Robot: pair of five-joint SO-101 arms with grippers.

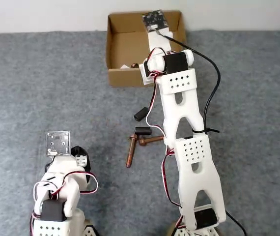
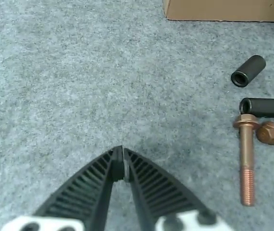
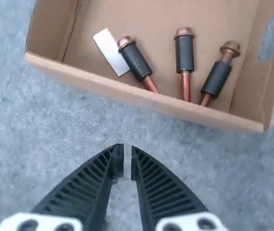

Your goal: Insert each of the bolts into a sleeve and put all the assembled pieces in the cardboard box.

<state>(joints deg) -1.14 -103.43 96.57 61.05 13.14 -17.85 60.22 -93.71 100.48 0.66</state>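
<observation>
**Status**
- Left gripper (image 2: 122,156): jaws together, nothing held, over bare carpet (image 2: 55,72) to the left of the loose parts.
- Right gripper (image 3: 126,156): jaws all but together with a thin slit between them, nothing held, just on the near side of the cardboard box (image 3: 142,96).
- Three assembled pieces (image 3: 184,55) lie in the box.
- Two bolts (image 2: 246,161) and two sleeves (image 2: 263,107) remain on the carpet, near of the box.

**Probable faults**
- The bolt heads lie touching or nearly so, and one sleeve rests against them. Closing on one part is likely to shove the others.
- The sleeves are round, so a glancing jaw may roll them away.
- A bolt gripped off-axis may jam at the sleeve mouth.
- The right gripper, being close to the near box wall, may catch it and drag the box
</observation>
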